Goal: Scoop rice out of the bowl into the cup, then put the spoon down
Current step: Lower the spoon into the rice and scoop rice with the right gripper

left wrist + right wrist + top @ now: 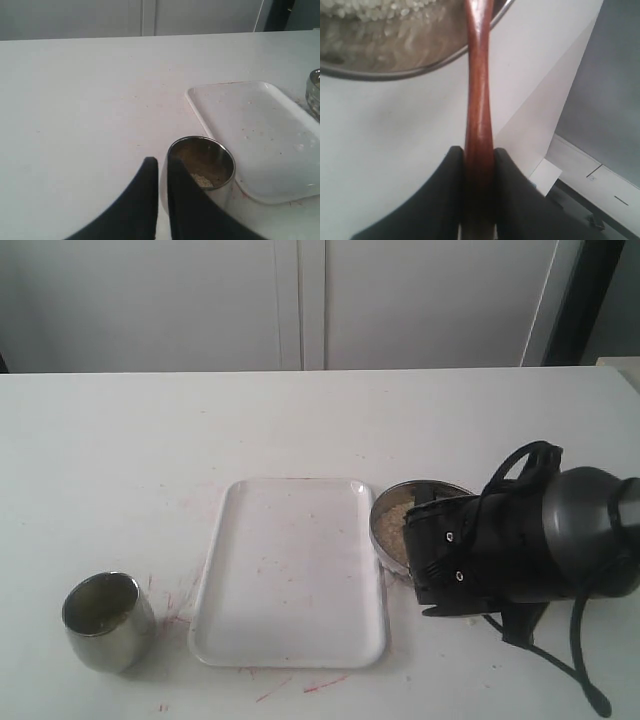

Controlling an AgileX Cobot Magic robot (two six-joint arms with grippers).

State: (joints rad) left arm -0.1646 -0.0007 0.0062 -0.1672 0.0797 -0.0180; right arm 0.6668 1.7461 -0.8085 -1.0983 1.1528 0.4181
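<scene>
At the front left the cup (108,620) stands upright on the table (150,440) with a little rice in its bottom. The left gripper (161,167) sits just short of it, fingers almost pressed together on nothing. Beyond lies a white tray (290,570). Just right of it is the bowl (425,487) of rice (392,520), where the right gripper (479,152) pinches the spoon (479,75) by its handle, which crosses the rim.

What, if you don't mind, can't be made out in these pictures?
1. Spoon head: cut off by the right wrist view's edge; hidden under the right gripper in the exterior view.
2. Bowl: part covered by that gripper, exterior view.
3. Left gripper: outside the exterior view.
</scene>
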